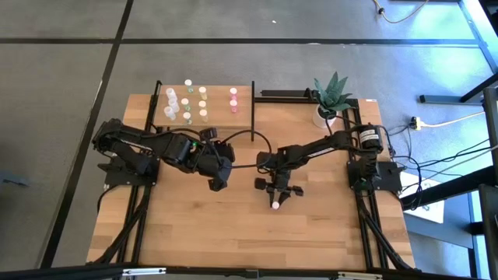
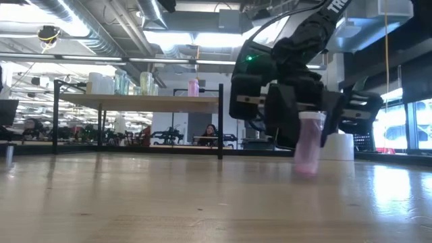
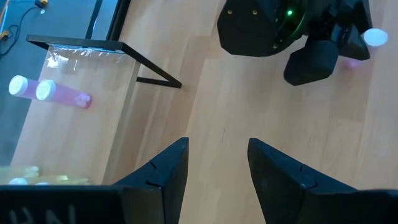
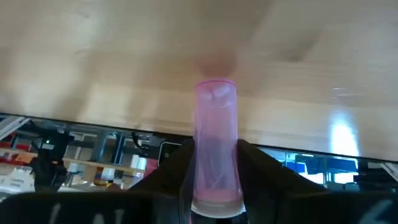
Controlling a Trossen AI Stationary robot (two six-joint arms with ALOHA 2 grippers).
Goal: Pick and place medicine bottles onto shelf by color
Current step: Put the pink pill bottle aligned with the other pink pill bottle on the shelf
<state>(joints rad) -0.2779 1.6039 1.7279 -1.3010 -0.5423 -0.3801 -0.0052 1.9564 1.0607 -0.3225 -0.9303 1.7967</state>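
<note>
A pink medicine bottle (image 4: 216, 143) sits clamped between the two fingers of the right gripper (image 1: 275, 204), near the middle of the wooden tabletop (image 1: 233, 225); in the low view the bottle (image 2: 310, 142) hangs upright, its base seemingly just clear of the wood, though the angle makes that hard to judge. The left gripper (image 1: 217, 183) hovers just beside it toward the shelf, its fingers (image 3: 166, 168) apart with nothing between them. On the shelf (image 1: 218, 117) at the table's far edge stand the other bottles in columns: whitish, green, yellow, and two pink ones (image 1: 233, 99). A potted plant (image 1: 331, 97) stands at the far right corner.
</note>
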